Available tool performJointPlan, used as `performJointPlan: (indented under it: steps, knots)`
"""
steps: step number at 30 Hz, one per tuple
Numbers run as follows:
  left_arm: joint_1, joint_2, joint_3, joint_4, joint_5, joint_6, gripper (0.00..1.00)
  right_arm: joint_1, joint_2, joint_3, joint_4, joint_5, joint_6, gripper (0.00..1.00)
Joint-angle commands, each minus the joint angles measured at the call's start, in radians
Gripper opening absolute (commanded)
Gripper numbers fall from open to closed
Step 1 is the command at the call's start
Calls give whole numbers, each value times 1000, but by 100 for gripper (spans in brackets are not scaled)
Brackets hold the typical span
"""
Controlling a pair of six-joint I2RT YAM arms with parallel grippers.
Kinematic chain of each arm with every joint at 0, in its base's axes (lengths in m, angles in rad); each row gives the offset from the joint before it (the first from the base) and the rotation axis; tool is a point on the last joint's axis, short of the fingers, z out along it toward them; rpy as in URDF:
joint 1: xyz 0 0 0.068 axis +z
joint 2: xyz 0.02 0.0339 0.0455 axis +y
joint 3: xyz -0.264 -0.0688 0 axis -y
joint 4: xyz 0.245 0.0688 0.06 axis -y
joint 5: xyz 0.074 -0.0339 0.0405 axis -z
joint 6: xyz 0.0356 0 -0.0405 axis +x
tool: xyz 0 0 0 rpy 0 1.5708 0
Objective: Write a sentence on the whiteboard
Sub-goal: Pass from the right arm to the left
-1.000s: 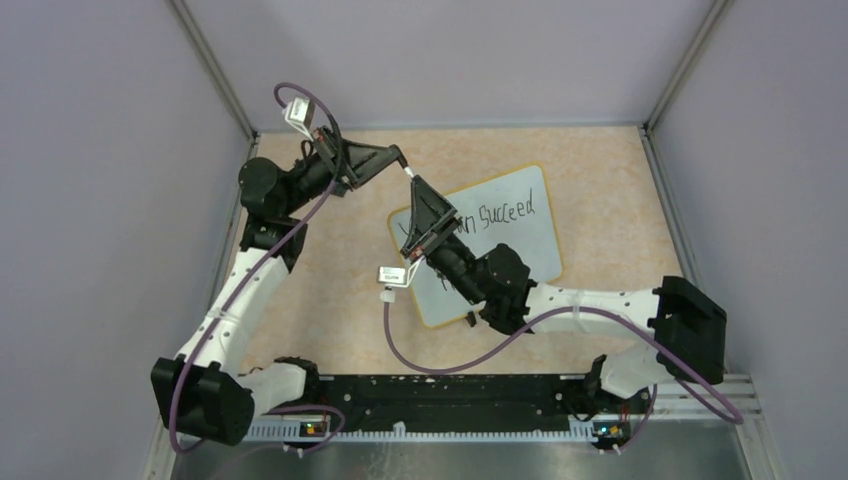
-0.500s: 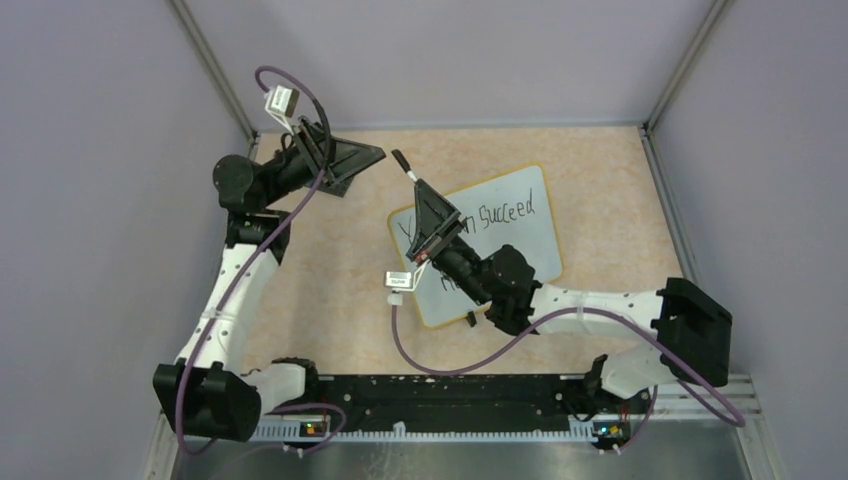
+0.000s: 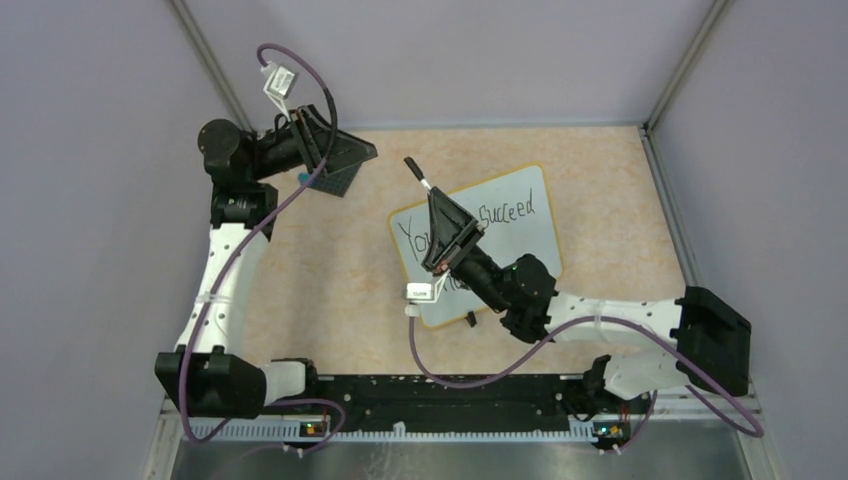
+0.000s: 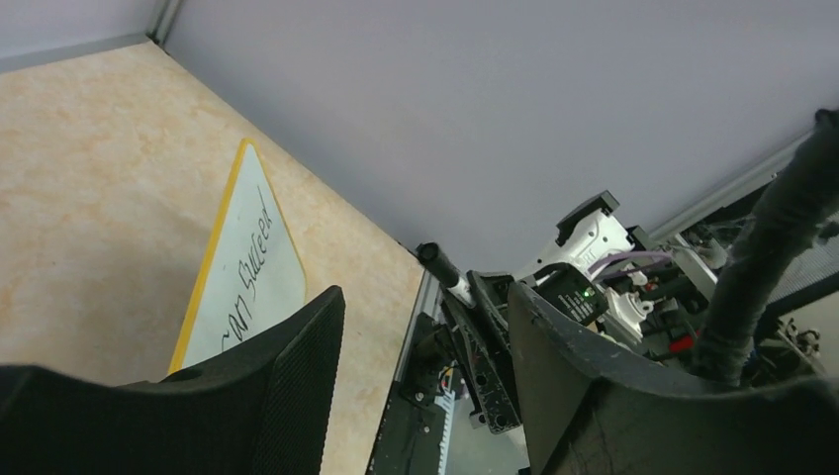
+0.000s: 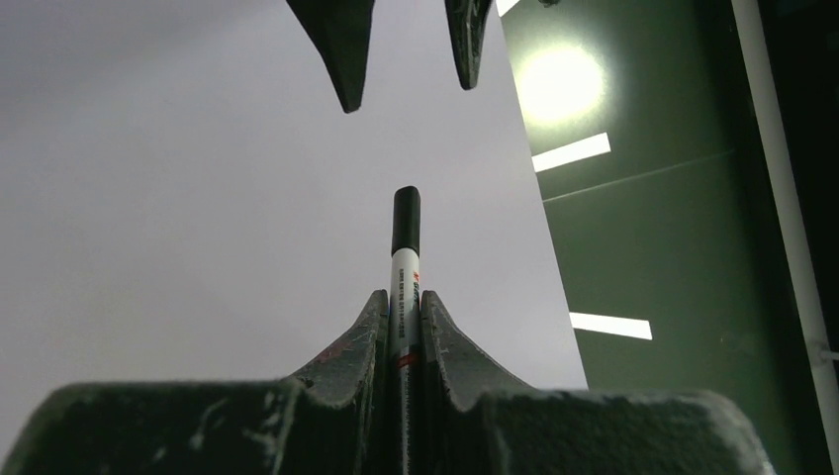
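Note:
The whiteboard [image 3: 525,245] lies tilted on the tan table, white with a thin yellow rim. The sentence [image 3: 505,212] is in black marker; "You" and "Succeed" show, and my right arm hides most of the second line. My right gripper [image 3: 433,198] hovers over the board's left end, shut on a black-tipped white marker [image 3: 416,172] that sticks out toward the far left. In the right wrist view the marker [image 5: 404,259] stands clamped between the fingers. My left gripper [image 3: 360,172] is open and empty at the far left, apart from the marker. The left wrist view shows the whiteboard [image 4: 259,265] and the marker [image 4: 441,268].
Grey enclosure walls with metal corner posts [image 3: 215,75] ring the table. A black rail [image 3: 440,392] with both arm bases runs along the near edge. A small blue thing [image 3: 303,178] shows under my left wrist. Purple cables loop off both arms.
My left gripper opened, let go of the marker's end and drew back to the left. My right arm shifted right and nearer with the marker, uncovering "You".

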Motion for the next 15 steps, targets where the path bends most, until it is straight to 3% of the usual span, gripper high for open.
performJointPlan:
  steps: [1,9,12,15]
  knots:
    - [-20,-8,12,84,114,39,67,-5,-53,12,26,-16,101,0]
    - [-13,68,98,36,233,150,74,-4,-168,110,-188,82,518,0]
    - [-13,108,161,51,261,136,74,-7,-181,99,-177,102,552,0]
    - [-16,130,189,159,263,26,73,-6,-200,65,-124,79,551,0]
